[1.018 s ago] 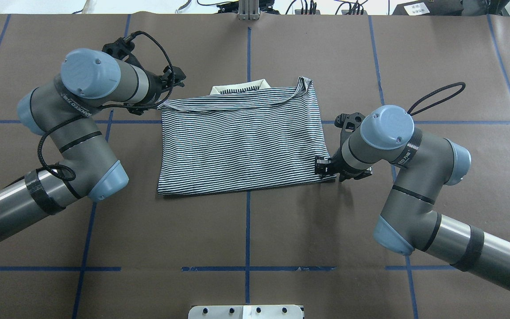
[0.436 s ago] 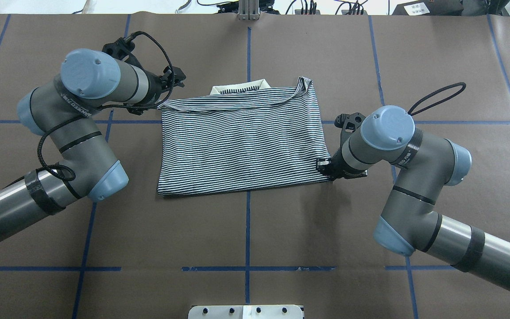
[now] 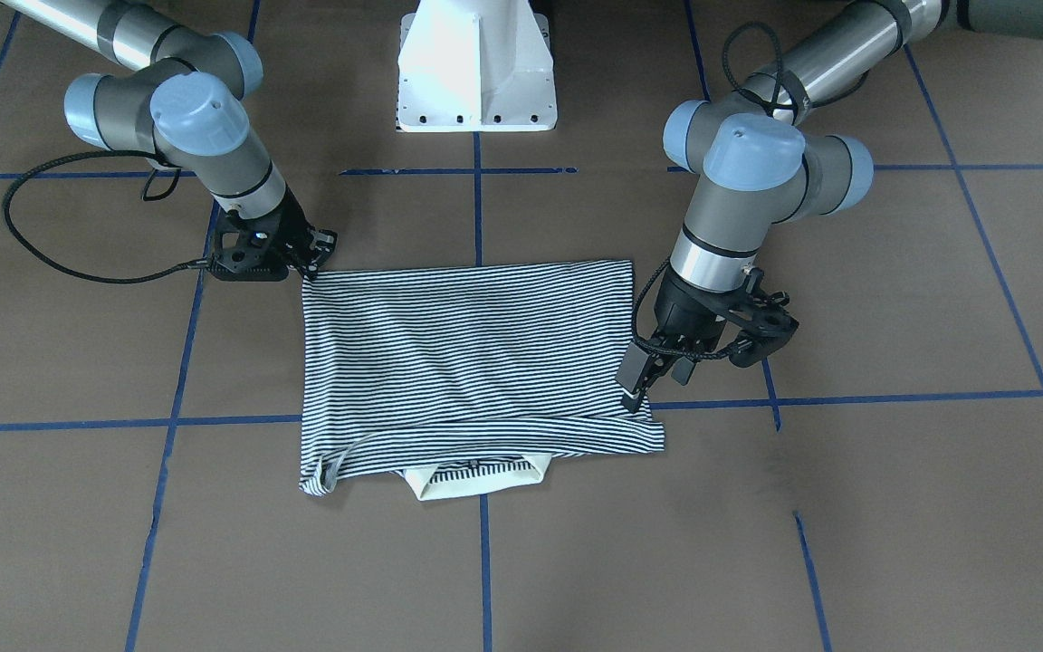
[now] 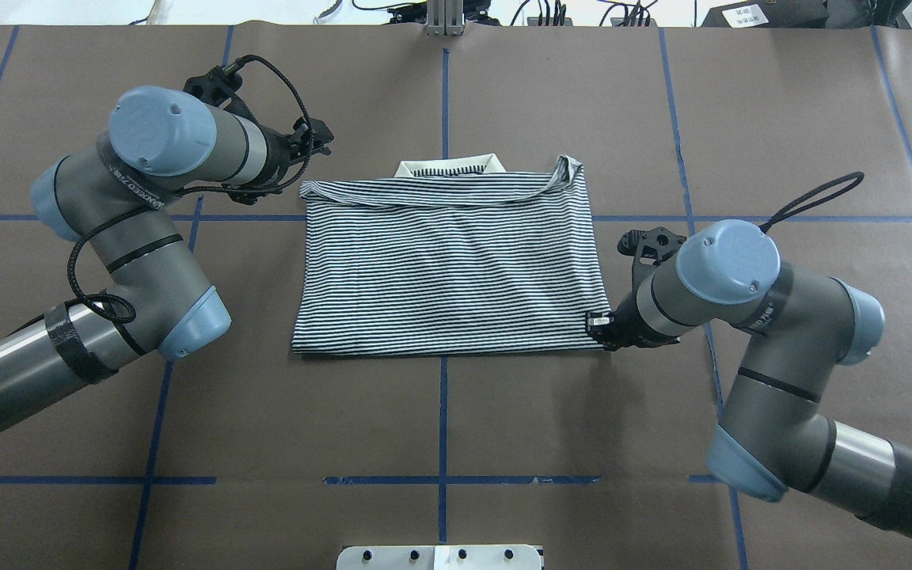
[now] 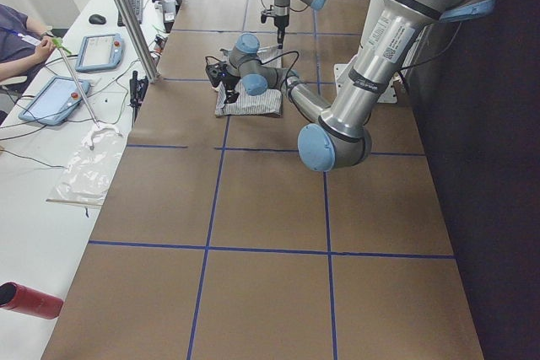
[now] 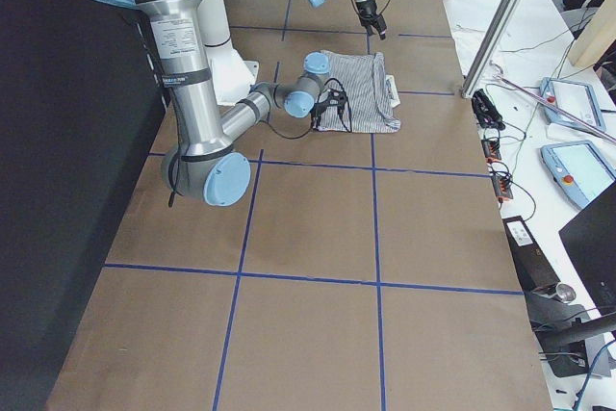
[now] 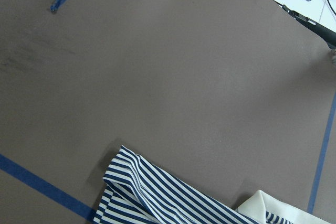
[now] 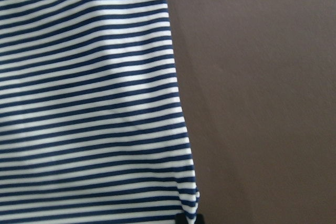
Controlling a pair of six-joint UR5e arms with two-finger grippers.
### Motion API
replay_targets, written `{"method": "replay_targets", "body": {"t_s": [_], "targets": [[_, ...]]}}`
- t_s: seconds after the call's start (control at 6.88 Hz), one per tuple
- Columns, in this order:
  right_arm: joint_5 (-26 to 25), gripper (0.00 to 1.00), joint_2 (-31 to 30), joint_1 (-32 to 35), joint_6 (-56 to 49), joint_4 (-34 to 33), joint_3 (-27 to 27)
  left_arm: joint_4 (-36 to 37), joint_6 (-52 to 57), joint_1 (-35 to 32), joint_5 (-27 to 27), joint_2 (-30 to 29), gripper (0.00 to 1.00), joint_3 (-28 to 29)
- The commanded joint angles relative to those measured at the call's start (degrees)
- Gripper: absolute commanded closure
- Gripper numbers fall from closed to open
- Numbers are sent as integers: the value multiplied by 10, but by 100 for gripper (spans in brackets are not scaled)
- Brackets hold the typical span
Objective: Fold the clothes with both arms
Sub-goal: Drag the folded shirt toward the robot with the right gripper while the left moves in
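Change: right gripper [image 4: 597,323], pinching the shirt [image 4: 448,269] at its lower-right corner, has dragged it rightward.
Left gripper [image 3: 655,385]: jaws spread, empty.
Meaning: straightening; next fold pending.

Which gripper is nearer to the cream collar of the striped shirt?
Left. The left gripper is by the corner of the polo shirt on the edge with the collar. The right gripper grips the diagonally opposite corner, far from the collar.

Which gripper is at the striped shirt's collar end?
The left gripper, at the far end where the cream collar shows; the right gripper grips the polo shirt at the robot-side corner.
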Motion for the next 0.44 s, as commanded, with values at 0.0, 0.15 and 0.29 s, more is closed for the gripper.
{"method": "replay_targets", "body": {"t_s": [0.0,0.15,0.29], "targets": [[3,100,-134,-82,20,0,129,1,-5,0,0,0,0,-11],[2,100,-169,-145,72,1,168,0,-7,1,0,2,0,-15],[-2,100,-171,-203,124,2,175,0,-8,3,0,4,0,-19]]}}
